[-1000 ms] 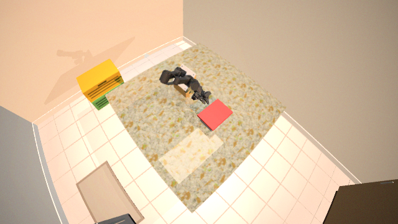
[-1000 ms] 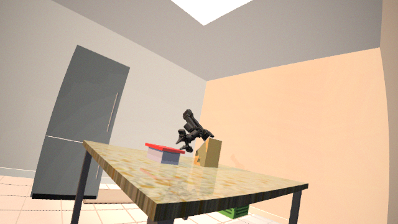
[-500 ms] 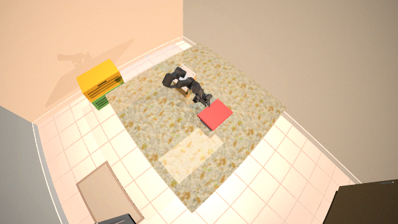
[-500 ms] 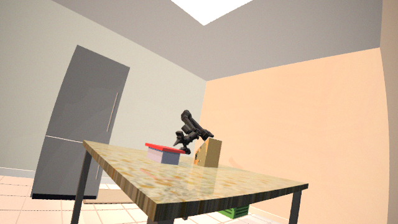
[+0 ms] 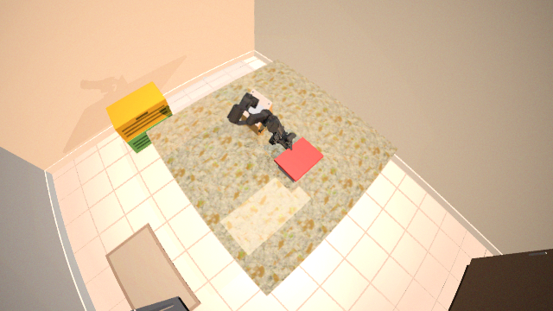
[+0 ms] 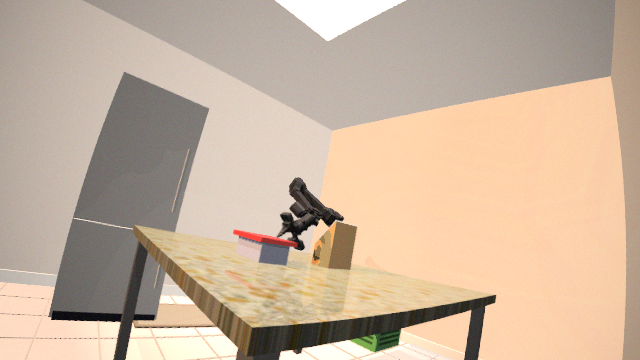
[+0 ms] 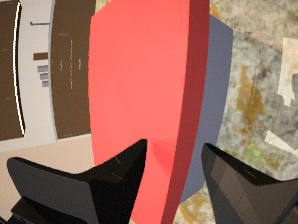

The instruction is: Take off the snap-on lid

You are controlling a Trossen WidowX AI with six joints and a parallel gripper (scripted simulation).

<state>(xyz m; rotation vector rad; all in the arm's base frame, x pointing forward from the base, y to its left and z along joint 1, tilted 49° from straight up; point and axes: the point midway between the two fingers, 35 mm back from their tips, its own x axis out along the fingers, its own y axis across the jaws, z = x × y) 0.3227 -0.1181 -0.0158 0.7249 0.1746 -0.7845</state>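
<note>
The storage box [image 6: 274, 253] [image 7: 219, 70] is blue-grey and stands on the table [image 5: 207, 173] [image 6: 380, 290]. Its red lid [image 5: 300, 159] [image 6: 257, 237] [image 7: 140, 75] sits flat on top, with its rim overhanging the box walls. My gripper [image 5: 289, 146] [image 6: 288, 240] [image 7: 174, 147] is partly open at the lid edge nearest the arm's base. In the wrist view one finger is over the lid's top and the other is beyond the rim, beside the box wall. Gaps show between the fingers and the rim. Whether either finger touches lid or box cannot be told.
A tan block [image 6: 344, 246] stands on the table close to the arm, on the side away from the box. A pale bright patch [image 5: 263, 218] lies on the table top beyond the box. A yellow crate [image 5: 140, 110] is off the table's side.
</note>
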